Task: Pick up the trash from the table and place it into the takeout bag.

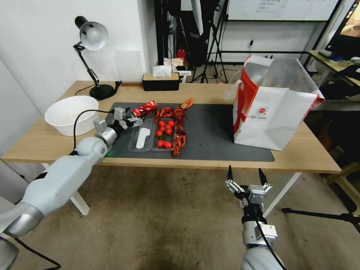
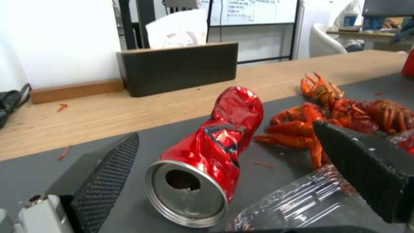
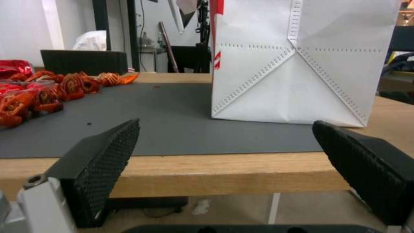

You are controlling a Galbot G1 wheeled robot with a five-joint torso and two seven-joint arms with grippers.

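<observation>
Left pincer (image 1: 135,120) sits over the dark mat at the worktop's (image 1: 52,144) left end, jaws spread wide and empty. The crushed red can (image 1: 144,109) lies on its side just at 1 o'clock of the fingertips, open end toward the wrist camera, its body between the two pads (image 2: 105,168).

Handling, judged: thin dented metal, light, stiff enough for a firm squeeze, but glossy and free to roll. Best taken across the creased middle, not the smooth rim.

Count: one can; one clear plastic tray (image 1: 152,139) holding about seven small red fruits; a string of red crayfish shells (image 1: 179,127), number not separable; one white bowl (image 1: 71,114) at 9 o'clock.

One takeout bag (image 1: 273,112) stands upright at 3 o'clock, mouth open.

Right pincer (image 1: 246,175) hovers in front of the worktop's front edge, wide open, holding nothing.
</observation>
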